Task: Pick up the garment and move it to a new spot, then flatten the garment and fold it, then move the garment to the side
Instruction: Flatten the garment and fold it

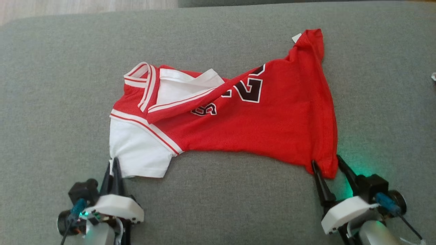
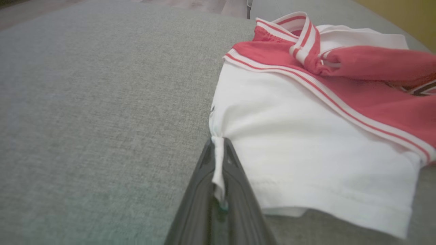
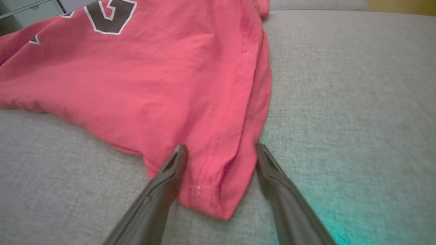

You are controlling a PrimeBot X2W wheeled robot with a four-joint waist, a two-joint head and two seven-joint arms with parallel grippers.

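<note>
Your left end effector (image 2: 218, 140) pinches the jersey (image 1: 272, 129) by its white sleeve; your right end effector (image 3: 220, 147), fingers spread wide, straddles the red hem corner.

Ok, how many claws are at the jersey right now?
2. The left claw is shut on the corner of the white sleeve of the jersey, lower left; the right claw stands open, astride the red hem corner, lower right.

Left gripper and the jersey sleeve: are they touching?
Touching. The left wrist view shows the left gripper, jaws shut, pinching the white sleeve edge of the jersey.
</note>
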